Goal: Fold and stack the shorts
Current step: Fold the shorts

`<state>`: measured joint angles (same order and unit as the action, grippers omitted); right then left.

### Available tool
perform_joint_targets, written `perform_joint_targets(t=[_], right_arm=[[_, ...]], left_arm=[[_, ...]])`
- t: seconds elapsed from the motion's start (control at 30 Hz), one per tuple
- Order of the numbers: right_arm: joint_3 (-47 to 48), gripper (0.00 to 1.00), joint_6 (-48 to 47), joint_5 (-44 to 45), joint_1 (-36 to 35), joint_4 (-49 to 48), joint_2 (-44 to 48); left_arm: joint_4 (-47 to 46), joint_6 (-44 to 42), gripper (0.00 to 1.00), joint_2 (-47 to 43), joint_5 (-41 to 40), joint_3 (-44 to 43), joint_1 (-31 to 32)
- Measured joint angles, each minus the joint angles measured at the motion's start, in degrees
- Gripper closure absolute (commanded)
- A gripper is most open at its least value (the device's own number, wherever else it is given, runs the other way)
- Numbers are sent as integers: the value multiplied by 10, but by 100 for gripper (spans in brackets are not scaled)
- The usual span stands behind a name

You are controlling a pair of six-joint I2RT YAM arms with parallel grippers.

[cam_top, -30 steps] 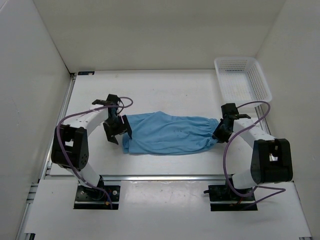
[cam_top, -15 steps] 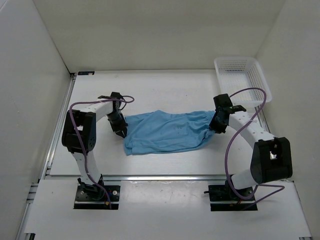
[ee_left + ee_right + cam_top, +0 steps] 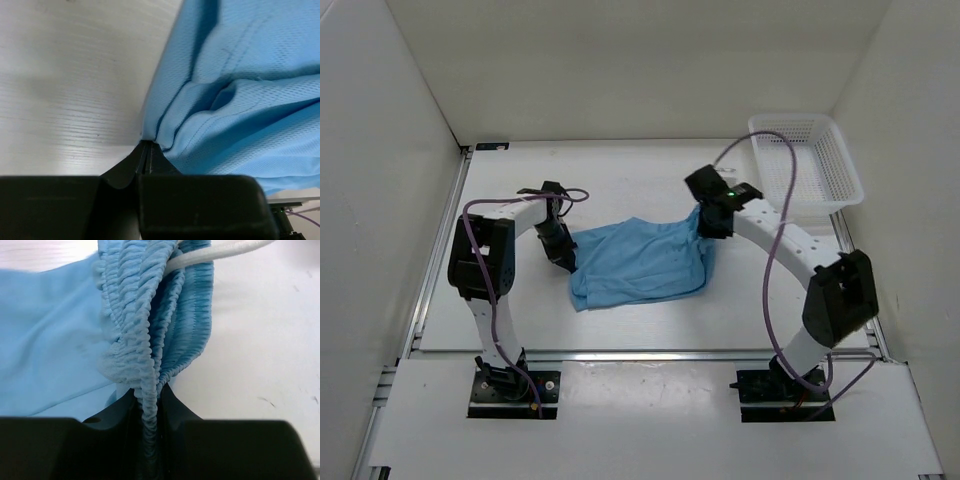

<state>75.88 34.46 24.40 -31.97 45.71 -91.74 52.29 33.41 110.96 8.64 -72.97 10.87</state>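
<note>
Evidently mid-fold: the shorts [image 3: 635,265] lay on the table [image 3: 620,180] left of and nearer than the basket [image 3: 790,118]. The right gripper [image 3: 712,222] pinched the gathered waistband [image 3: 142,330] above the cloth, and the left gripper [image 3: 563,260] was clamped shut on the far hem [image 3: 160,135]. Next move likely called for laying waistband onto hem, edges aligned; no brand, label or writing was legible.

Overhead plus wrist close-ups, shorts [image 3: 635,265] shared
</note>
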Motion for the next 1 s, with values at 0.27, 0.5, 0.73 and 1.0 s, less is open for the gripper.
perform_joint_targets(t=[0.27, 0.5, 0.73, 1.0], right_arm=[[218, 100, -21, 104, -209, 46, -164], [344, 100, -45, 129, -313, 72, -271], [389, 100, -65, 129, -323, 82, -303], [432, 88, -77, 113, -327, 76, -328]], left_arm=[[-1, 0, 89, 5, 16, -3, -5], [0, 0, 89, 7, 19, -5, -6], [2, 0, 85, 10, 21, -7, -7], [0, 2, 0, 1, 45, -11, -23]])
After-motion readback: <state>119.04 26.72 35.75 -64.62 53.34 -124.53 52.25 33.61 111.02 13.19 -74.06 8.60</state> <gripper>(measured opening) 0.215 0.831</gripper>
